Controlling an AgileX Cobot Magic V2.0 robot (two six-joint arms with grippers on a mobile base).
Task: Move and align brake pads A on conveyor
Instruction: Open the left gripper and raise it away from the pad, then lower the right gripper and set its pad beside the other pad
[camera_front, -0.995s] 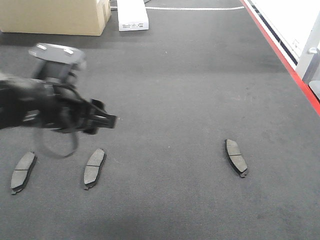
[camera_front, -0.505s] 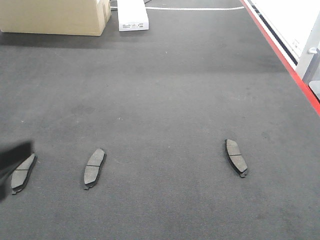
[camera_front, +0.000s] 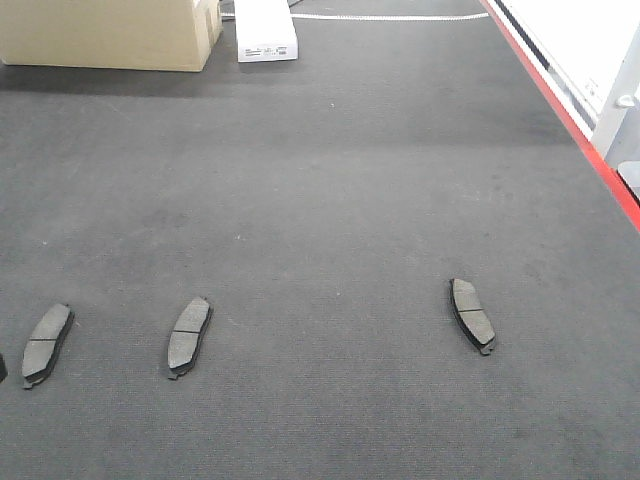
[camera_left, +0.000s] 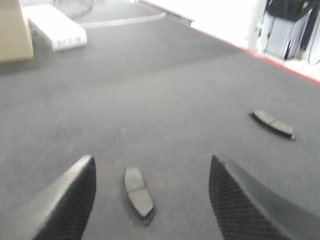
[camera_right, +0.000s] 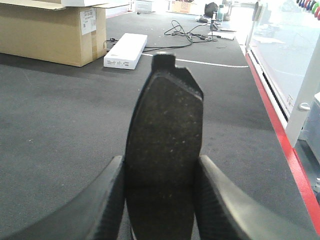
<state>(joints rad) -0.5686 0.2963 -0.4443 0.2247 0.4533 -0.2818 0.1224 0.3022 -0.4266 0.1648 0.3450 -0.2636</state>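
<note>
Front view: three brake pads A lie flat on the conveyor, a dark ribbed belt w/ a red strip along its 3 o'clock edge. Left pad at approx. 8 o'clock, middle pad just toward 3 o'clock from it, right pad well apart at approx. 4 o'clock. All three sit roughly in one row, long axes running near 12–6 o'clock, each slightly tilted.

At 11–12 o'clock: cardboard box and a white flat box. Label print on both is too small to read; no brand legible.

Left gripper: fingers spread wide, nothing between them; it hangs well above the belt, aimed toward 12 o'clock, w/ one pad visible on the belt between the fingertips, not touched.

Right gripper: fingers closed against both edges of the fourth pad, held upright off the belt, its tab end pointing to 12 o'clock. Neither arm appears in the front view.
</note>
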